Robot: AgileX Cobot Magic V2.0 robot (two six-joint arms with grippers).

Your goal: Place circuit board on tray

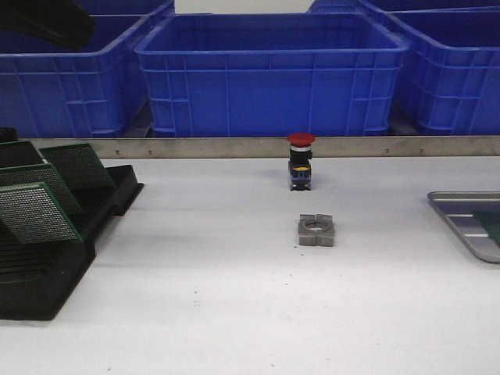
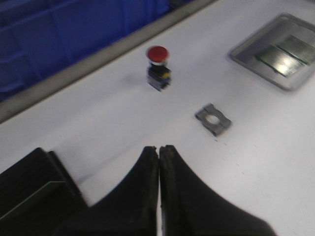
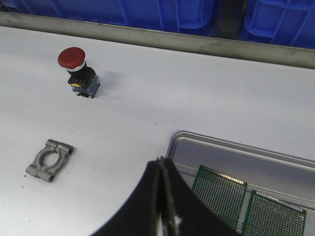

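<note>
Several green circuit boards [image 1: 35, 211] stand tilted in the black slotted rack [image 1: 47, 273] at the table's left. The silver tray [image 1: 461, 212] lies at the right edge. Two more circuit boards [image 3: 219, 194] lie flat in it side by side. The tray [image 2: 246, 55] also shows in the left wrist view, with the boards glinting inside. My left gripper [image 2: 159, 147] is shut and empty, above the table between the rack and the middle. My right gripper [image 3: 161, 160] is shut and empty, over the tray's [image 3: 236, 145] near left corner. Neither gripper shows clearly in the front view.
A red push-button switch [image 1: 300, 162] stands at mid-table near the back. A grey metal clamp block [image 1: 316, 230] lies in front of it. Blue plastic bins [image 1: 269, 70] line the back behind a metal strip. A dark arm part [image 1: 43, 19] hangs at the top left.
</note>
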